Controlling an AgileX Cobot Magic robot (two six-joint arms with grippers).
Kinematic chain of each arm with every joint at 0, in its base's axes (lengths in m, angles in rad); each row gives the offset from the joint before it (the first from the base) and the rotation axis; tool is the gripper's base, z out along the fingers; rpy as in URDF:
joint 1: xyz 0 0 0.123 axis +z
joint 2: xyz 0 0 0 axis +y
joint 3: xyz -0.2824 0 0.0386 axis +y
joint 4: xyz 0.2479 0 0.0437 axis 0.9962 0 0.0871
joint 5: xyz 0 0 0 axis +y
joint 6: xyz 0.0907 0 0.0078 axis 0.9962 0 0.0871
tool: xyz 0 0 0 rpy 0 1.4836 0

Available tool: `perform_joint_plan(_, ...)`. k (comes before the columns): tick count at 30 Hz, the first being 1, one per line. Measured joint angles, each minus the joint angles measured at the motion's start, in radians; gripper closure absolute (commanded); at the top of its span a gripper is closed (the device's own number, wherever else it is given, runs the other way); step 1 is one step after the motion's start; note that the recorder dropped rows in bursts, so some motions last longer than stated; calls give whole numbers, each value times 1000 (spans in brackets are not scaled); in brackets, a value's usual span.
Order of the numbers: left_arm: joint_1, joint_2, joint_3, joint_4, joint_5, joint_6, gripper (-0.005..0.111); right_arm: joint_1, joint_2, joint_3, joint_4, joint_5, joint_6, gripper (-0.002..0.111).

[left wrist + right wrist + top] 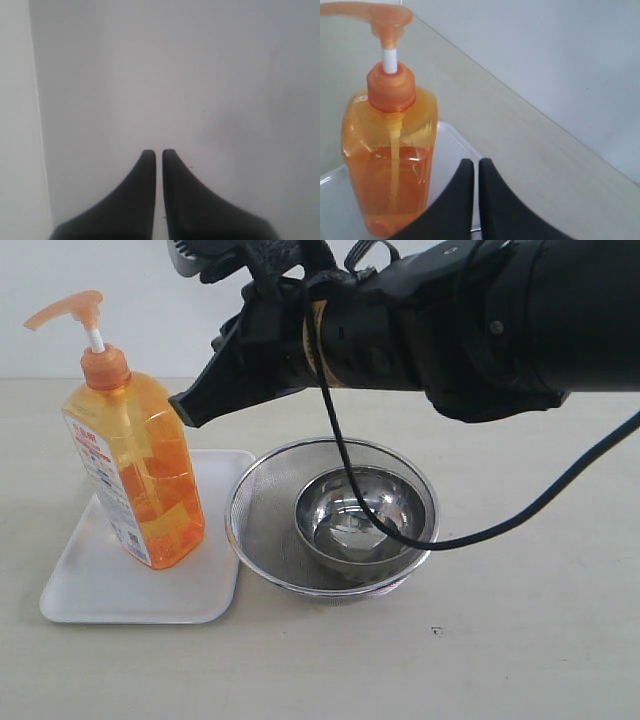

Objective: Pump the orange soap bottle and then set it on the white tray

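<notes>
Bottle [135, 475] stands upright on the tray [90, 585] at the left of the exterior frame, long axis vertical. Its pump head [70, 308] is raised at upper left, nozzle pointing left. Right gripper [183, 406] is clenched on nothing, with its tip just right of the bottle's shoulder; I can't tell if it touches. From my gripper the bottle lies left and the pump head up-left, so I judge any press needs a lift over the head. Right arm is clearly nearer. Left gripper [158, 152] is clenched and faces only a blank pale surface. Strainer [260, 500] with bowl [365, 515] sits right of the tray on the desk [500, 640].
</notes>
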Motion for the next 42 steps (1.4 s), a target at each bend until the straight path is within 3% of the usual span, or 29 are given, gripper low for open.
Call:
perform_joint_plan(3,-84,0,-16,-6,83,38,102,0,0,-4,0,5,-11,108)
perform_joint_plan(10,-291,-17,-18,1,105,70,102,0,0,-31,0,-11,-15,108)
perform_joint_plan(14,-360,-37,-18,189,108,69,102,0,0,-31,0,-20,-15,108)
perform_joint_plan(18,-390,-44,-18,287,108,262,102,0,0,-31,0,-34,-15,108)
perform_joint_plan(25,-474,-44,16,78,108,353,102,0,0,-31,0,-36,-5,108)
perform_joint_plan(29,-501,-29,69,41,108,356,102,0,0,-31,0,-36,8,108)
perform_joint_plan(42,-471,65,148,290,108,275,102,0,0,-31,0,-49,17,108)
